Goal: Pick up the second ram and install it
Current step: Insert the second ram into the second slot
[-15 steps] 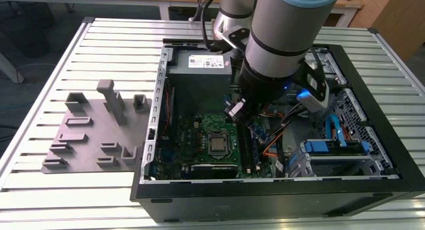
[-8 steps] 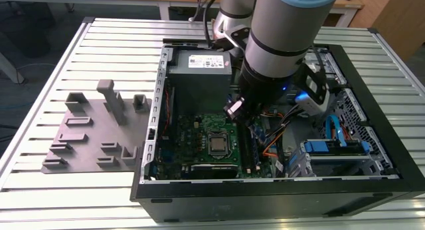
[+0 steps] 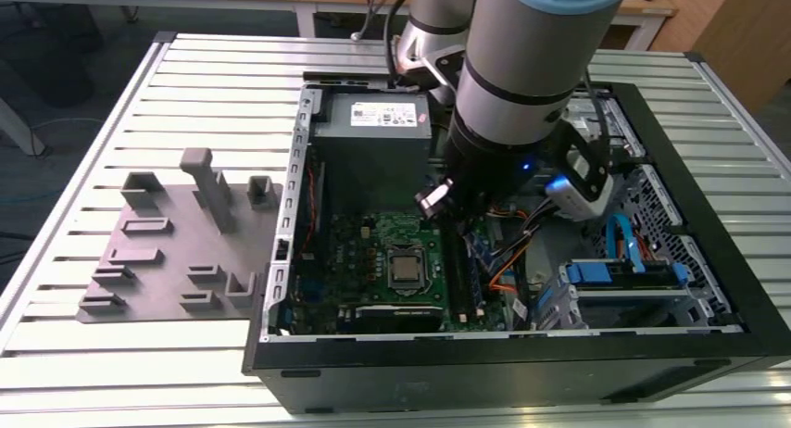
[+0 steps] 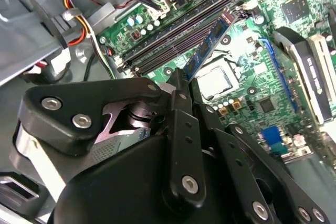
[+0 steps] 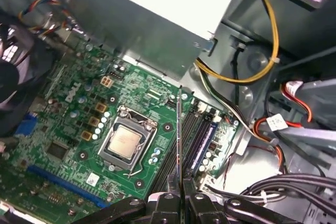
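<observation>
Pinching second ram (image 5: 179, 129) in gripper (image 5: 180, 198), edge-on over mobo slots (image 5: 193, 129); best kept parallel w/ empty slot, pressed straight down, even force.

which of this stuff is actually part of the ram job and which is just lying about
In the job: second ram, clamped in the gripper; memory slots; motherboard.
Lying about: grey tray; power supply; yellow cable; processor.

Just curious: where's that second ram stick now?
In the first wrist view, the second ram sits clamped in the gripper, over the memory slots beside the processor socket.
</observation>
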Robot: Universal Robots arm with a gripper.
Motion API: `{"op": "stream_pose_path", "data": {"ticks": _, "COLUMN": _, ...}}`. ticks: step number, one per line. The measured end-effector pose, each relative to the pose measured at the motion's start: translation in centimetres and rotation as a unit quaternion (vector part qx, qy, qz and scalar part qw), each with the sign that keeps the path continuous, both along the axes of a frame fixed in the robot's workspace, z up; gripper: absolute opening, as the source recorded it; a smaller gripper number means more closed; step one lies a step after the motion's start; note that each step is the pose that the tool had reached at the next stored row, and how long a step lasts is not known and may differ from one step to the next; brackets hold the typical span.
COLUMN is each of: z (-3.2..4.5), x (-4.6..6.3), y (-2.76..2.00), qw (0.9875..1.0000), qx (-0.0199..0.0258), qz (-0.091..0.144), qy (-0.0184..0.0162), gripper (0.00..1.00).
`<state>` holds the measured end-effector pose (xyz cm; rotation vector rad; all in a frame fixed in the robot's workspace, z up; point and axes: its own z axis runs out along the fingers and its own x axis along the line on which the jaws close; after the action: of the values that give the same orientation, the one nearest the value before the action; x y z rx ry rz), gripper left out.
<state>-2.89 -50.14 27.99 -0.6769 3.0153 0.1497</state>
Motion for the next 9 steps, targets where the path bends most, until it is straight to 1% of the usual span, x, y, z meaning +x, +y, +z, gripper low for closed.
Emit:
{"op": "stream_pose_path", "data": {"ticks": 5, "z": -0.02, "x": 0.00, "y": 0.00, "qw": 0.9995, "qx": 0.0000, "qz": -0.032, "qy": 0.0000, "gripper": 0.11}}
{"op": "stream_pose_path", "data": {"ticks": 9, "z": -0.04, "x": 0.00, "y": 0.00, "qw": 0.9982, "qx": -0.0002, "qz": -0.059, "qy": 0.0000, "gripper": 0.11}}
